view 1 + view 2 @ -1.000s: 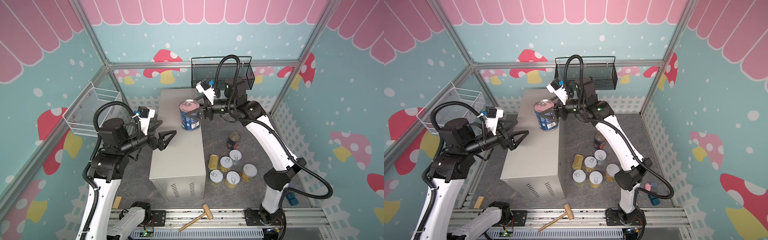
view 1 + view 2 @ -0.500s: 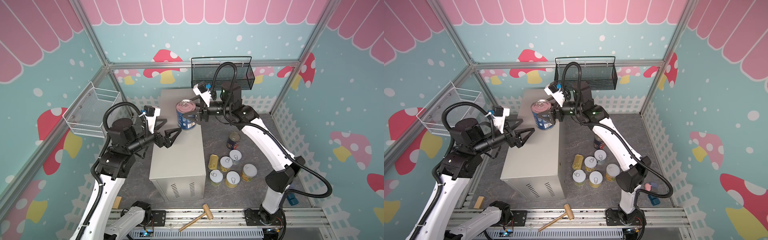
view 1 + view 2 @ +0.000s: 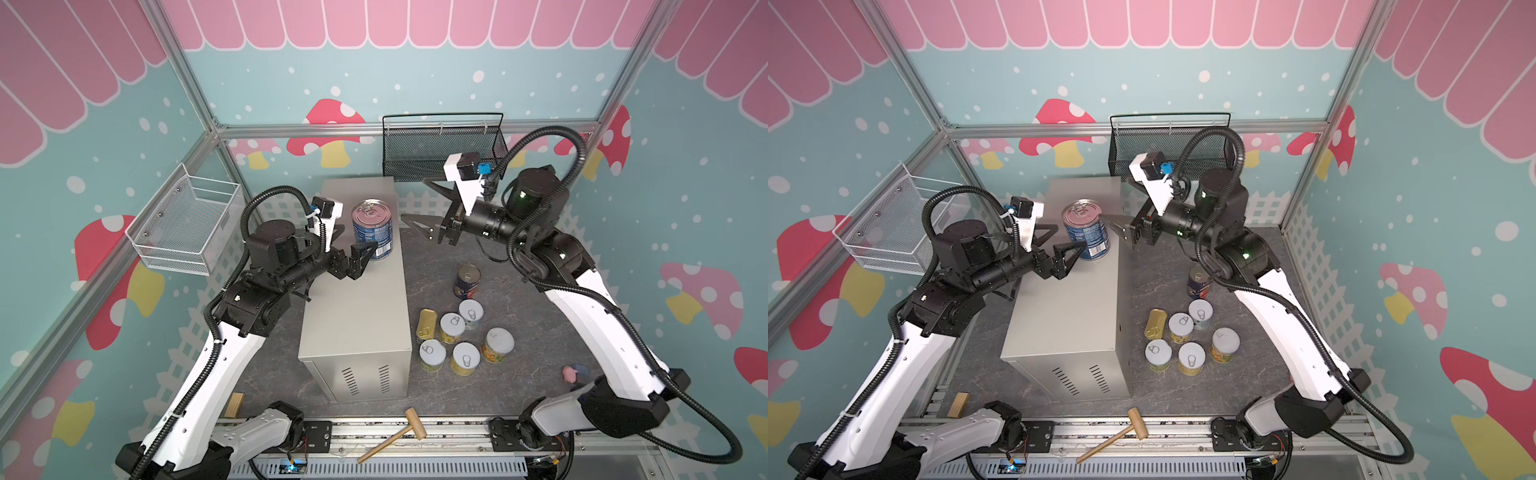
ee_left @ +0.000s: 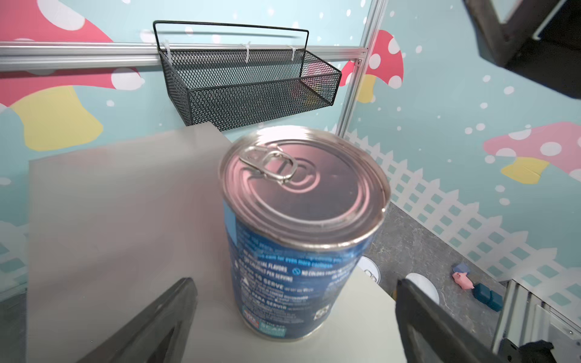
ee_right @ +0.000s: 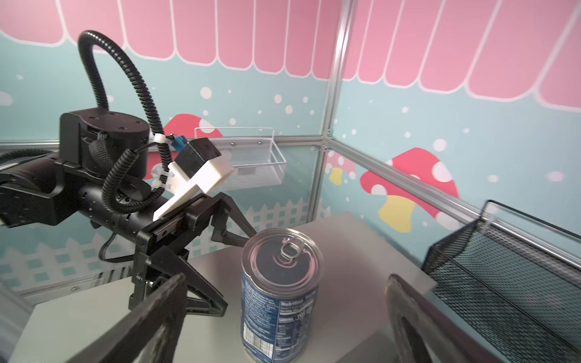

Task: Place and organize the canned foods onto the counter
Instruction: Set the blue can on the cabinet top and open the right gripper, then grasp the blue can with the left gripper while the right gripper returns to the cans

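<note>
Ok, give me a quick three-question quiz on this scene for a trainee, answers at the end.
1. True or false: the tall blue-labelled can stands upright on top of the beige-grey metal box.
2. The right end effector is: A) shut on the can; B) open, holding nothing; C) shut and empty.
3. How many tins sit on the dark grey floor beside the box?
Key: 1 true; 2 B; 3 seven.
</note>
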Available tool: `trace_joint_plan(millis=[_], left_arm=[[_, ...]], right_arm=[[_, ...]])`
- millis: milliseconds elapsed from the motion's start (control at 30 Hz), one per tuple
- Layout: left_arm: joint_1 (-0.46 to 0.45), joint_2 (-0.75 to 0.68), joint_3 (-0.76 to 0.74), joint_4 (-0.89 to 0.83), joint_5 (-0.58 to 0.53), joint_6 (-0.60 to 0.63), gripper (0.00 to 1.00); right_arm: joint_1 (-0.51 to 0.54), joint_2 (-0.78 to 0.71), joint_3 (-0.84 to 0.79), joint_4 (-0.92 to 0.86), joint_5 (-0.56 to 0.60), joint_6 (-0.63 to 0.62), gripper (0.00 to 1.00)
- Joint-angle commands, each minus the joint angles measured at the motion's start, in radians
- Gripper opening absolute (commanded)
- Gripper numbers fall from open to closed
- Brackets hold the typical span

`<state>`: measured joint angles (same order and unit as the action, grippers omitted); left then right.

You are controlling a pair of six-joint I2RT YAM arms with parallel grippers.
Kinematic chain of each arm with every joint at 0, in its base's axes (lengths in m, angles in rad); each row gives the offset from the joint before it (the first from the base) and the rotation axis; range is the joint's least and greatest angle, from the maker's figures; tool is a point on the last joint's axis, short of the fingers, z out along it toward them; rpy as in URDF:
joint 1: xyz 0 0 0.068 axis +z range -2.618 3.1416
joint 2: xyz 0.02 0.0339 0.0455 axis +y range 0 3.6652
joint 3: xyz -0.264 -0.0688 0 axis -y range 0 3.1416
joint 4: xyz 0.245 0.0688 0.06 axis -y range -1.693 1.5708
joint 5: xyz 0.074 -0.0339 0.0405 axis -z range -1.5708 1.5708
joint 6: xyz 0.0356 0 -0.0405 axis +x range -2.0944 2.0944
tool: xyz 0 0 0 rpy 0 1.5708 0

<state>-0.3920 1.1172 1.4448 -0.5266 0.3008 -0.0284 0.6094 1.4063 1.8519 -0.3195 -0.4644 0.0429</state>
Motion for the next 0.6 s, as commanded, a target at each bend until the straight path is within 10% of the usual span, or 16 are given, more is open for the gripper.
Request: trace_joint_plan(millis=[0, 567], left_arm=[[-0.013, 0.027, 0.051, 0.011, -0.053, 0.032, 1.00], [-0.052, 0.157, 0.169, 0.030, -0.047, 0.045, 0.93]], right_arm=[[-0.003, -0.061, -0.125, 0.002, 0.197, -0.064, 0.99], [-0.003, -0.373, -0.678, 0.069, 0.288, -0.063, 0.99]])
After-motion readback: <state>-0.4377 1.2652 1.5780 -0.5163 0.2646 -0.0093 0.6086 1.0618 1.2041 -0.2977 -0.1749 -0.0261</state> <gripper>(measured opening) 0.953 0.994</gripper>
